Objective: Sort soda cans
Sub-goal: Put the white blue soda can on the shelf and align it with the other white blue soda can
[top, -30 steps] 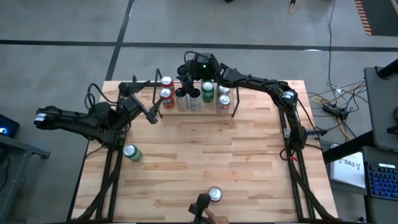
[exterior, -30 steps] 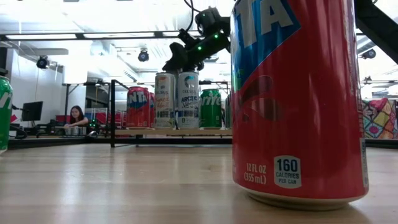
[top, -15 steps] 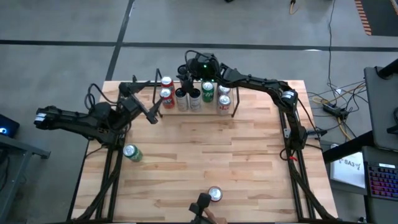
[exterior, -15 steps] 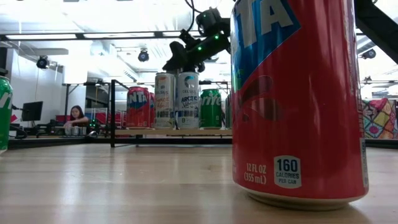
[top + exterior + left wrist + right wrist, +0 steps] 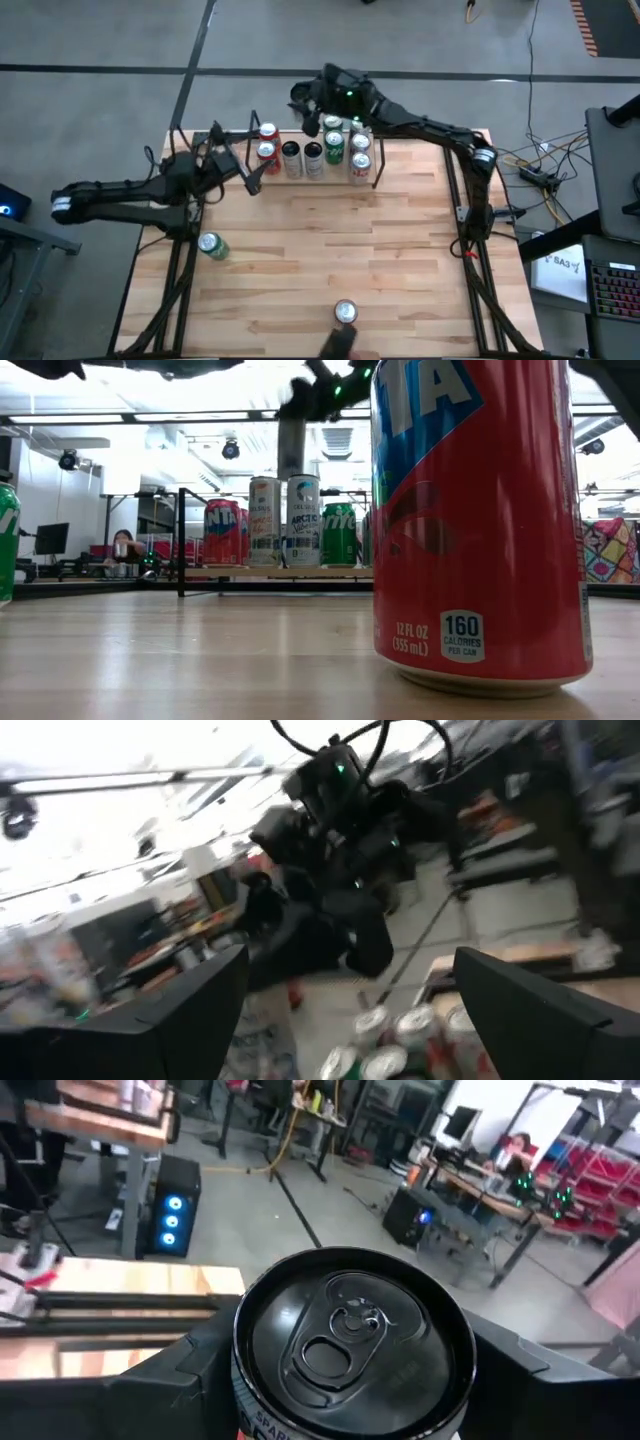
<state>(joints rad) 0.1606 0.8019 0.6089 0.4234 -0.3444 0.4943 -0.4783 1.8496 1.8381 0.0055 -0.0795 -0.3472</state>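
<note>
Several soda cans [image 5: 313,152] stand upright in a row on a low black-framed rack [image 5: 180,540] at the table's far edge: red, silver, white and green in the low view. My right gripper [image 5: 303,98] is above the row's far side, shut on a black-topped can [image 5: 350,1330], which shows grey under the gripper [image 5: 320,390] in the low view. My left gripper [image 5: 248,178] hovers open by the rack's left end, nothing between its fingers [image 5: 200,1010]. A green can [image 5: 209,244] stands at the left, a red can [image 5: 345,312] near the front edge. My right gripper pinches the black-topped can by its side wall just under the rim [image 5: 245,1400], one finger [image 5: 185,1370] on each side. The fingers come in about level from the table's right. The can [image 5: 291,445] stays upright, lifted clear above the row.
The rack's black posts [image 5: 376,180] stand around the row. The red can [image 5: 480,520] fills the low view's right half, and the green can [image 5: 5,545] is at its left edge. Bare wood [image 5: 330,240] lies between the rack and the two loose cans.
My right gripper has risen and drawn toward the table's far edge with the black-topped can, which is now clear above the row and still upright. My left arm has swung a little toward the rack, its wrist rolling.
</note>
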